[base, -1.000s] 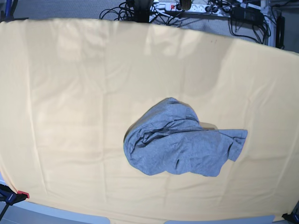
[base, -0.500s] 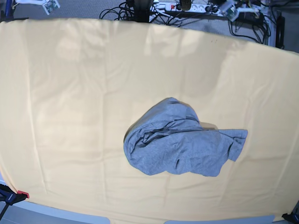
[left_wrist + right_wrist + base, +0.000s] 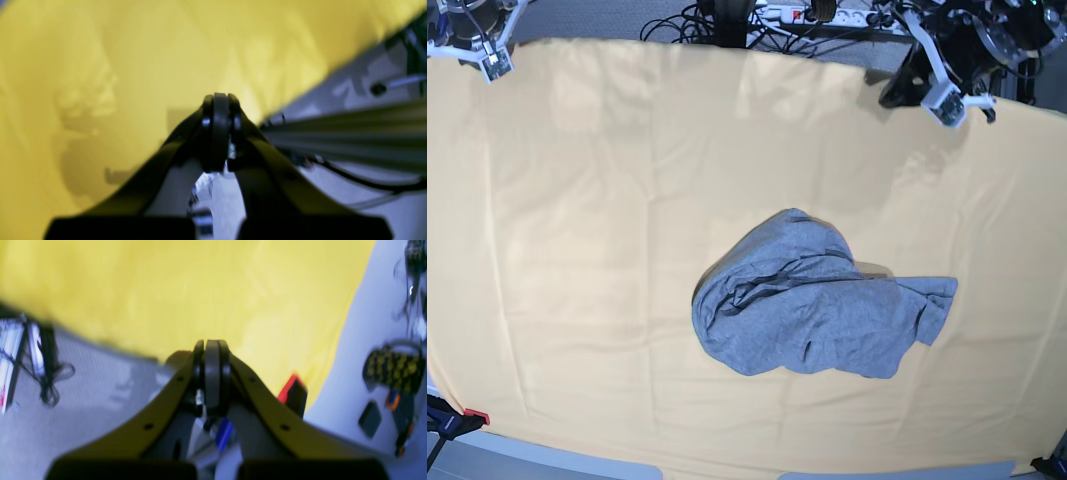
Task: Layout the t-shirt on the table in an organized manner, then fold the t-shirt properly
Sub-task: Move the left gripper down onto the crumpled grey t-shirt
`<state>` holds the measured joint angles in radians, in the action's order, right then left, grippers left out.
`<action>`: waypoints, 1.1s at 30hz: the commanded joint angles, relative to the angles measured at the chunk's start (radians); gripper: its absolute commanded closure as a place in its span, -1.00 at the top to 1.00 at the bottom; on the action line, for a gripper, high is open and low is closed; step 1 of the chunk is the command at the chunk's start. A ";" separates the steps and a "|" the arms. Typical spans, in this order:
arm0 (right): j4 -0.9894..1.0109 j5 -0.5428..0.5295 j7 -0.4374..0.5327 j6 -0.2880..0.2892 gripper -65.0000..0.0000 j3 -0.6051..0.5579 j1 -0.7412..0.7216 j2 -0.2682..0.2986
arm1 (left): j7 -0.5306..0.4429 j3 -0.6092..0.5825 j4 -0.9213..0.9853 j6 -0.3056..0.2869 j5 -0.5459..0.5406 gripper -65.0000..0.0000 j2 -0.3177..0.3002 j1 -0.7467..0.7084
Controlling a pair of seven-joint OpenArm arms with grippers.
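Left wrist view: the left end effector is closed, its two dark fingers pressed together with nothing between them. It hangs over the edge of the worktop, whose yellow cloth fills the upper left of the view, with grey floor and a metal rail to the right. Only a bit of the t-shirt shows here, at the upper left corner.

Right wrist view: the right end effector is likewise closed and empty. It sits above a corner of the worktop, with a red clamp at the cloth's edge just beside it and grey floor on both sides. The t-shirt is not visible here.

Base view: the t-shirt lies crumpled in a blue heap on the worktop, a little right of the worktop's middle and toward its near edge, one flap trailing out to the right. The left end effector hovers at the worktop's far edge, above and to the right of the t-shirt and well apart from it. The right end effector is at the worktop's far left corner, farther still from the t-shirt. A tangle of cables lies on the floor beyond the far edge.
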<state>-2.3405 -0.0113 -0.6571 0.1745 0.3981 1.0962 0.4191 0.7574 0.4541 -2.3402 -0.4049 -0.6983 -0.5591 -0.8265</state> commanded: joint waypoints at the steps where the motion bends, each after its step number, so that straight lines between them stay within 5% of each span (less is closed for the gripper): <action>1: -0.016 -0.001 0.011 -0.003 -1.00 0.009 -0.003 0.011 | -0.024 0.005 -0.016 -0.003 -0.027 -1.00 -0.009 0.027; 10: -0.016 -0.044 0.037 0.009 -1.00 0.009 -0.049 0.011 | -0.090 0.004 -0.008 -0.003 -0.033 -1.00 -0.009 0.224; 16: -0.016 -0.044 0.038 0.009 -1.00 0.008 -0.048 0.010 | -0.092 -0.018 0.226 -0.038 -0.112 -1.00 -0.009 0.390; 26: -0.016 -0.053 0.073 0.010 -1.00 0.008 -0.049 0.010 | -0.073 -0.304 0.531 -0.104 -0.096 -1.00 -0.009 0.670; 28: -0.016 -0.094 0.138 0.057 -1.00 0.008 -0.049 0.010 | -0.072 -0.321 0.539 -0.104 -0.057 -1.00 -0.009 0.706; 31: -0.016 -0.180 0.238 0.213 -1.00 0.008 -0.066 0.010 | -0.069 -0.307 0.541 -0.080 -0.024 -1.00 -0.013 0.737; 33: -0.016 -0.238 0.237 0.247 -1.00 0.008 -0.106 0.010 | -0.068 -0.286 0.542 -0.074 -0.017 -1.00 -0.021 0.741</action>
<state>-2.3402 -0.2481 -0.4374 0.4355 0.3965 0.9840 0.4183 0.7071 0.1596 -1.7859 -0.4759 -0.7021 -0.5625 -0.0963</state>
